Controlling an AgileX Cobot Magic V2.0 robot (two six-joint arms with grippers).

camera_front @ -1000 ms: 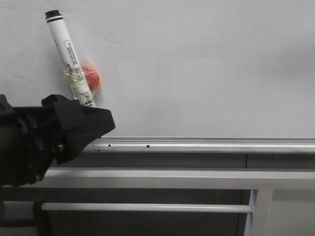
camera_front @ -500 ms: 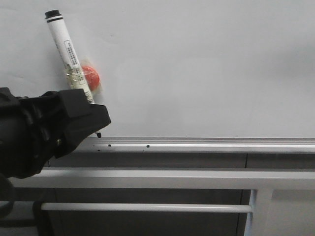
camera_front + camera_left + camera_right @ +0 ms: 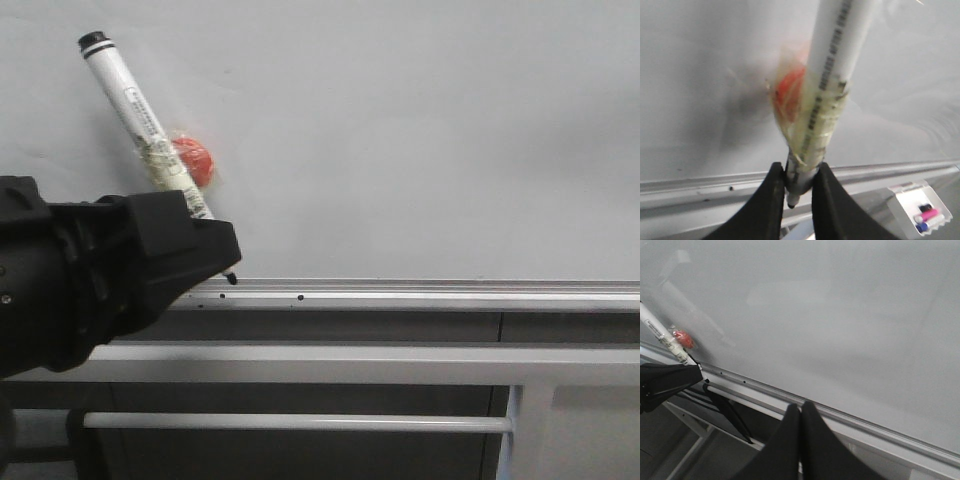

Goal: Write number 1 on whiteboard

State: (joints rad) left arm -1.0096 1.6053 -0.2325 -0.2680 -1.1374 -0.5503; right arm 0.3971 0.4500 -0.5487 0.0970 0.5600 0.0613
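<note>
One marker (image 3: 140, 121) sat clamped in the left gripper (image 3: 799, 192) against the whiteboard (image 3: 420, 130); its label was unreadable. The right gripper (image 3: 800, 412) was closed, empty.

The left gripper (image 3: 200, 245) clamps a white marker pen (image 3: 140, 120) tilted against the whiteboard (image 3: 420, 130). An orange-red ball (image 3: 193, 160) is taped to the pen.

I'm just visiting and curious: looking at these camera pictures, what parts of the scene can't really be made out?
- Front view: the left gripper covers the lower marker pen; its grip point is hidden.
- Left wrist view: the red thing taped to the pen is blurred; what it is stays unclear.
- Left wrist view: small coloured items in a tray are too small to identify.
- Front view: the print on the pen is unreadable.
- No stroke is visible on the whiteboard.
</note>
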